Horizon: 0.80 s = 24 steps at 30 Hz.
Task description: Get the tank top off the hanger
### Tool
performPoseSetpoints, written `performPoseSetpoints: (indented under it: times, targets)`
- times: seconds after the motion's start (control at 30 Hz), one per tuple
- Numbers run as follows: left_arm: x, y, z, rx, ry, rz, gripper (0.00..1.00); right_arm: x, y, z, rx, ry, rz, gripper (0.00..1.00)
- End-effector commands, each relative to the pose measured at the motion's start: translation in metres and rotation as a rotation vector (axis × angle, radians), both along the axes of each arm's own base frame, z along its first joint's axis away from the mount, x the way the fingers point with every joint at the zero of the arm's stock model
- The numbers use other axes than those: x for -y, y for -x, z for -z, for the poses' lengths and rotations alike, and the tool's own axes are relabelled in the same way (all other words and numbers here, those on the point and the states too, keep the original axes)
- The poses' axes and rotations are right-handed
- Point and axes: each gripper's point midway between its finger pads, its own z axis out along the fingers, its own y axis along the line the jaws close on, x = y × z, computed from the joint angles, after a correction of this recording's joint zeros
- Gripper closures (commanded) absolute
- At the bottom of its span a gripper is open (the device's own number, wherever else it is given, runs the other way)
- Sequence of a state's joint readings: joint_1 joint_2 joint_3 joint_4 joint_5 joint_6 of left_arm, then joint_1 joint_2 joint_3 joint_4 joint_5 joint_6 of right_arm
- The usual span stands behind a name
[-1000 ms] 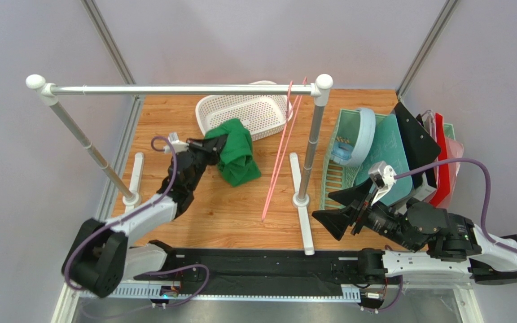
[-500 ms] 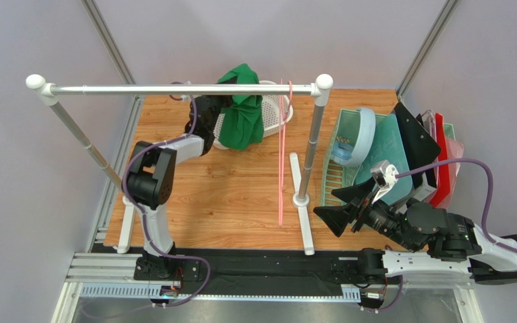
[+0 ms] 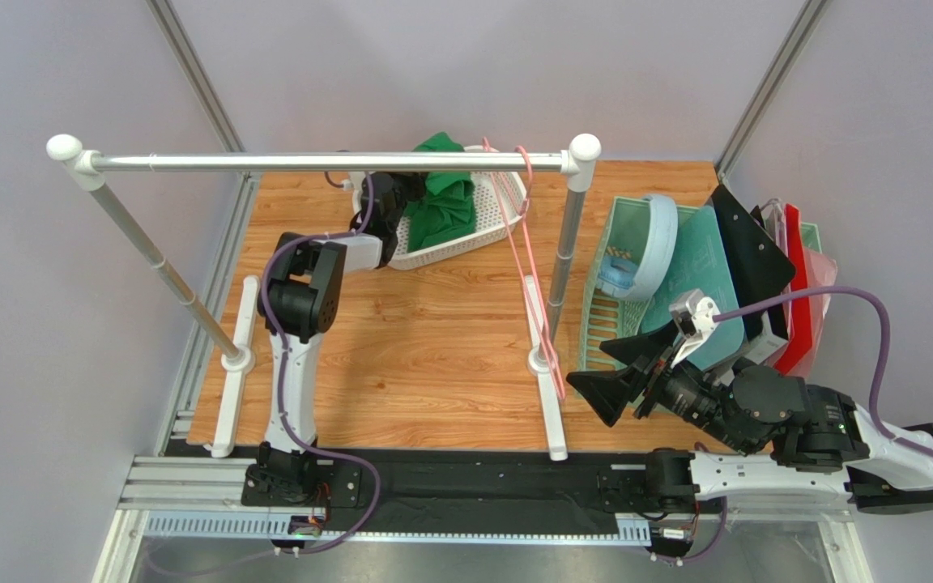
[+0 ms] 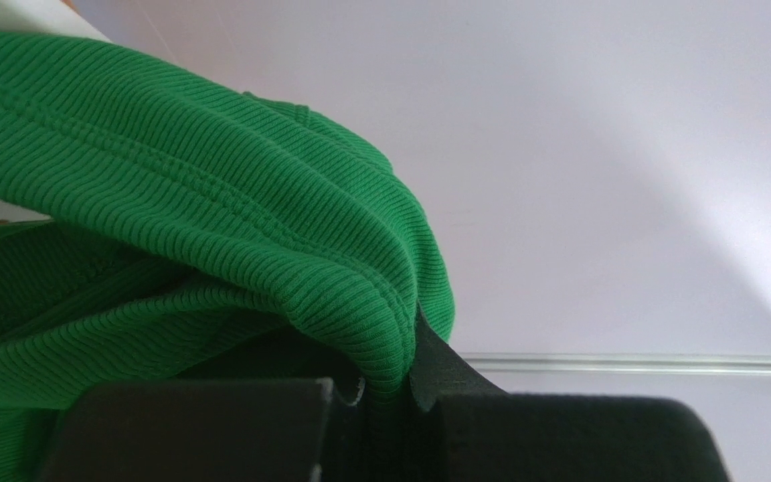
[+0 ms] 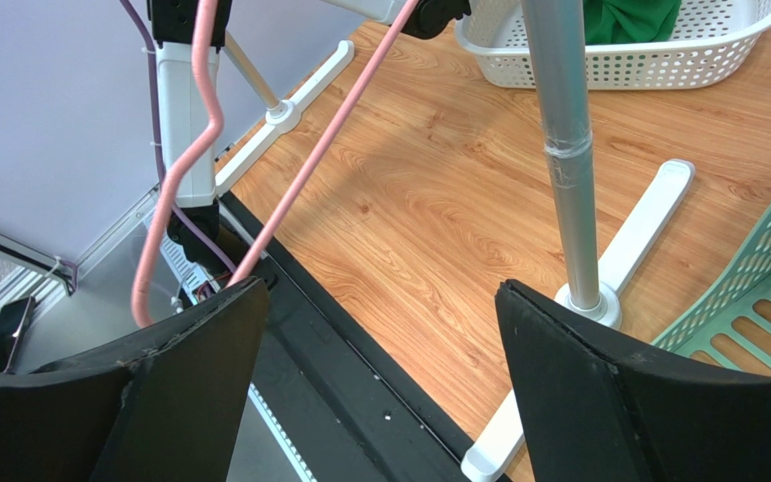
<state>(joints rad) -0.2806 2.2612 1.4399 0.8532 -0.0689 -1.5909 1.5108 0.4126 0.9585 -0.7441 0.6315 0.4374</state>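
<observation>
Green tank top (image 4: 209,231), seemingly between fingers (image 4: 188,432)

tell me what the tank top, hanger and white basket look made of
The tank top: soft ribbed knit fabric, matte; fine ribs and folds show.
The hanger: thin smooth pink rod, coated wire or plastic.
The white basket: probably moulded plastic, going by its perforated wall.

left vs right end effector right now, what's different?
1. The left end effector is shut on the tank top; the right end effector is open and holds nothing.
2. The left end effector is stretched to the far side, at the white basket; the right end effector sits toward the near edge, by the rack foot.
Shared: both have black fingers.
</observation>
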Motion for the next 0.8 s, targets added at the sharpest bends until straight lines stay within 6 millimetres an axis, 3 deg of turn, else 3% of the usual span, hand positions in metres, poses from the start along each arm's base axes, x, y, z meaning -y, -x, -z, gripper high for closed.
performPoseSetpoints:
  times: [0.0, 0.13, 0.17, 0.2, 0.23, 0.27, 0.33, 0.37, 0.4, 0.43, 0.47, 0.53, 0.57, 0.6, 0.67, 0.77]
  targets:
    - [-0.011, 0.001, -0.026, 0.016, -0.014, -0.01, 1.0, -0.001, -0.002, -0.005, -0.003, -0.023, 0.015, 0.09]
    - [-0.01, 0.007, -0.011, -0.059, -0.077, 0.016, 1.0, -0.001, -0.001, -0.007, -0.012, -0.039, 0.01, 0.1]
    - [-0.012, 0.01, 0.006, -0.142, -0.108, 0.023, 0.98, -0.002, -0.001, -0.007, -0.011, -0.039, 0.01, 0.09]
    - [-0.013, 0.013, -0.001, -0.157, -0.143, 0.028, 0.93, -0.002, 0.0, -0.007, -0.013, -0.041, 0.007, 0.09]
    - [-0.014, 0.016, 0.0, -0.185, -0.171, 0.028, 0.85, -0.002, 0.0, -0.007, -0.013, -0.043, 0.007, 0.09]
    - [-0.017, 0.024, 0.006, -0.257, -0.215, 0.029, 0.7, -0.002, 0.0, -0.006, -0.013, -0.043, 0.006, 0.1]
    - [-0.022, 0.029, 0.0, -0.279, -0.279, 0.022, 0.59, -0.004, 0.001, -0.006, -0.014, -0.044, 0.0, 0.1]
    - [-0.027, 0.038, 0.004, -0.339, -0.303, 0.016, 0.39, -0.004, 0.001, -0.007, -0.013, -0.048, -0.002, 0.1]
    - [-0.033, 0.041, 0.002, -0.365, -0.317, -0.01, 0.25, -0.005, 0.002, -0.007, -0.015, -0.051, -0.006, 0.1]
    - [-0.038, 0.045, 0.003, -0.395, -0.338, -0.021, 0.2, -0.006, 0.002, -0.006, -0.014, -0.047, -0.007, 0.1]
    - [-0.044, 0.057, 0.007, -0.46, -0.369, -0.026, 0.02, -0.007, 0.003, -0.007, -0.014, -0.05, -0.013, 0.1]
    - [-0.054, 0.066, 0.008, -0.523, -0.394, -0.065, 0.01, -0.009, 0.004, -0.009, -0.016, -0.063, -0.02, 0.1]
    - [-0.06, 0.078, 0.019, -0.603, -0.414, -0.073, 0.01, -0.01, 0.005, -0.008, -0.016, -0.062, -0.026, 0.1]
    - [-0.065, 0.081, 0.014, -0.626, -0.418, -0.096, 0.01, -0.011, 0.005, -0.008, -0.014, -0.065, -0.028, 0.1]
    - [-0.071, 0.097, 0.028, -0.737, -0.445, -0.094, 0.01, -0.014, 0.006, -0.009, -0.017, -0.068, -0.037, 0.1]
    - [-0.071, 0.107, 0.026, -0.77, -0.465, -0.074, 0.01, -0.016, 0.007, -0.008, -0.017, -0.071, -0.043, 0.1]
